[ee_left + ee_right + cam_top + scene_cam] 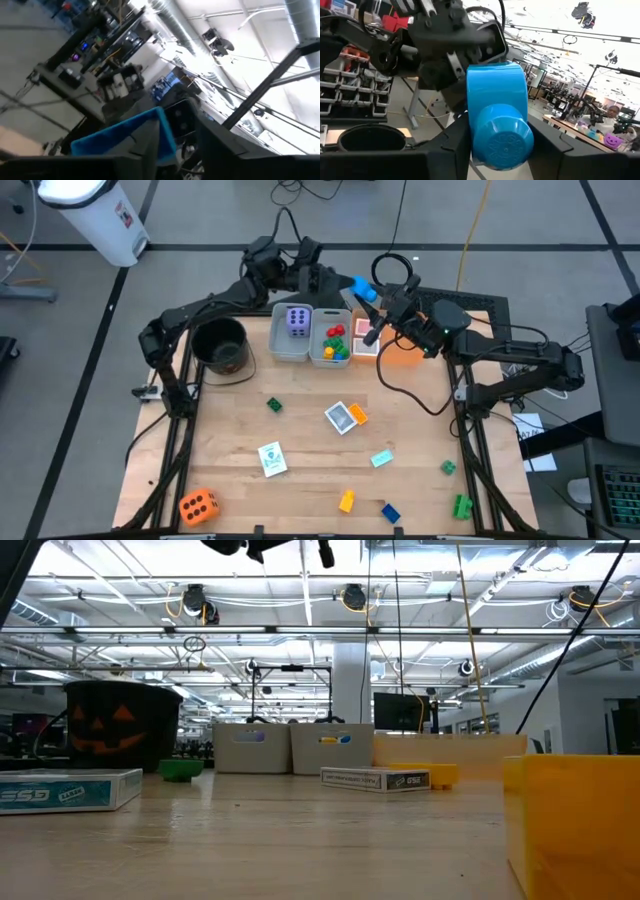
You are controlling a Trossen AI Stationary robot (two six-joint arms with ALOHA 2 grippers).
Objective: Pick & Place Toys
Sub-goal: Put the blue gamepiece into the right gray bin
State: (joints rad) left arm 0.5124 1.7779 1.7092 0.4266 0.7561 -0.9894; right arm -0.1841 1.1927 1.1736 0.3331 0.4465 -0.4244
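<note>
Right gripper (497,150) clamped on blue toy block, left gripper (345,288) letting go; handover underway, next a clean separation.

Bright even overhead light, ceiling strip lights (300,615) glaring in low view, soft short shadows on tabletop (300,430), left wrist view motion-blurred and tilted, near yellow block (575,825) out of focus

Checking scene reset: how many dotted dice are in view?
2. The purple die sits in the left grey bin; the orange die lies on the table, at its bottom-left corner in the high view. The black bucket could hide more.
</note>
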